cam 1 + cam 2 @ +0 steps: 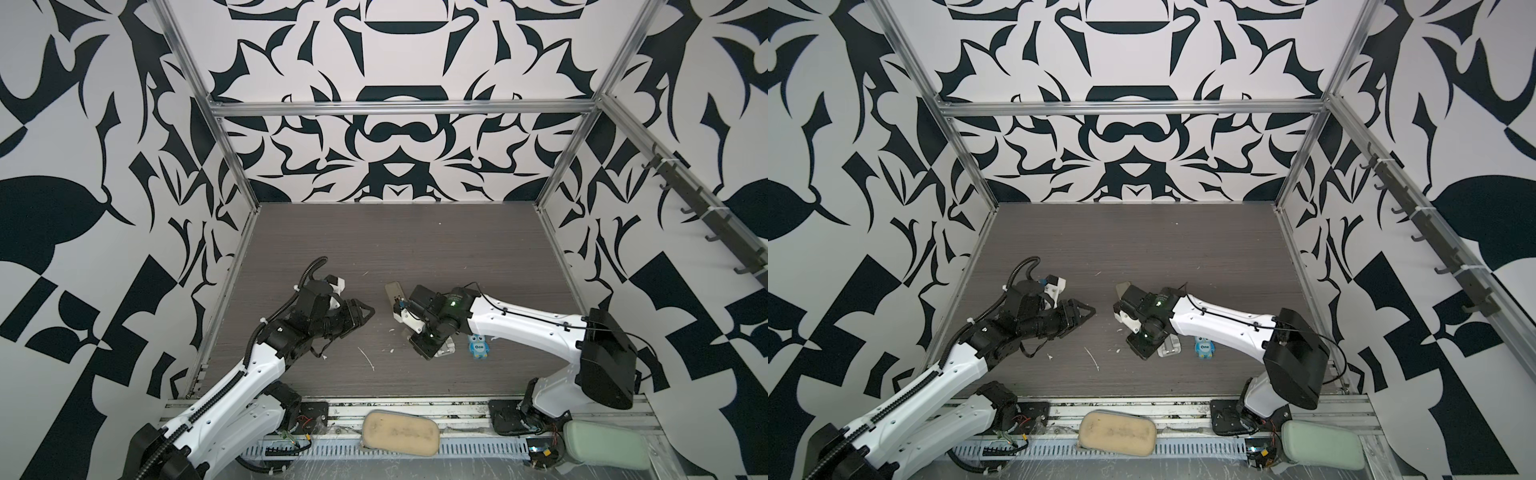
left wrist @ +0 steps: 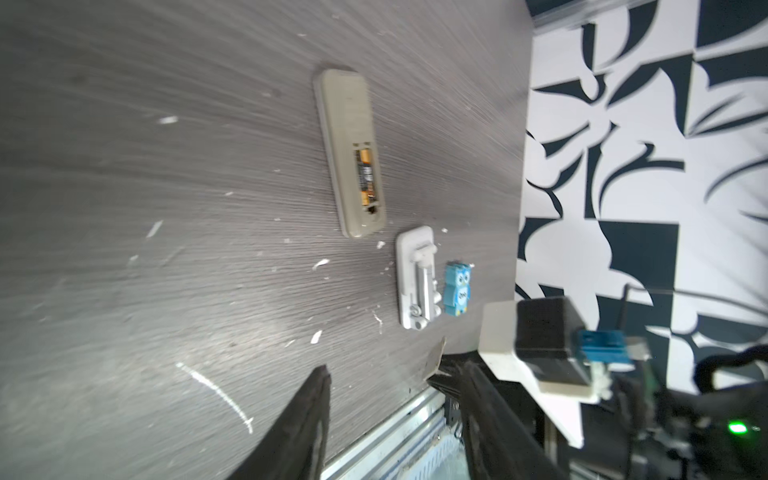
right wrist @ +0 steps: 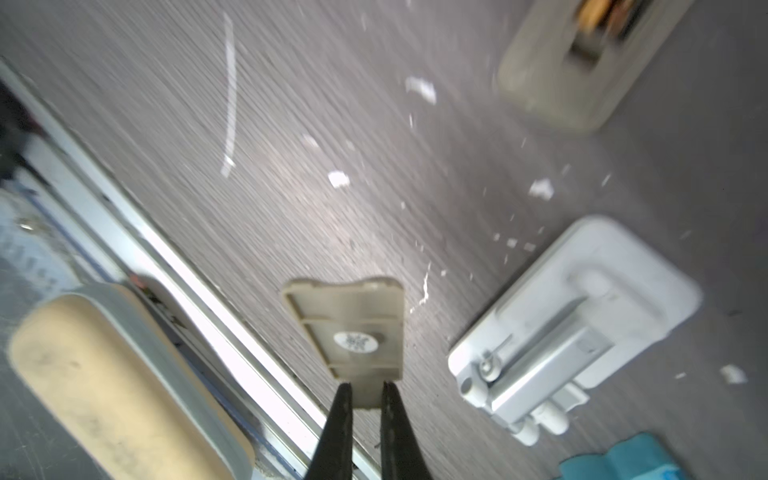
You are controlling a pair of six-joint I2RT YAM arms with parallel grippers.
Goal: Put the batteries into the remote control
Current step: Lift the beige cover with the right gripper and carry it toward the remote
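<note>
Quantity 1: remote [image 2: 351,153], cover [image 3: 353,332], stand [image 2: 417,282], owl [image 2: 457,291], hook rail [image 1: 706,210], surface [image 1: 415,249].
Quantity 2: pads (beige pad [image 1: 401,432], green pad [image 1: 606,444]); arms (left arm [image 1: 249,374], right arm [image 1: 528,324]); tools (left tool [image 1: 368,309], right tool [image 3: 366,386]).
Quantity undetermined: batteries [image 2: 365,174] in the remote bay; white chips [image 2: 320,264], numerous, scattered on the surface.

We log the left gripper [image 1: 1087,309] left of centre, its tips pointing right over the dark table [image 1: 1142,241]. The right arm [image 1: 1217,322] reaches to mid-frame and hides most of the remote [image 1: 1122,288]. Lower down, a white stand [image 1: 1170,345] sits near a blue owl [image 1: 1204,347].
</note>
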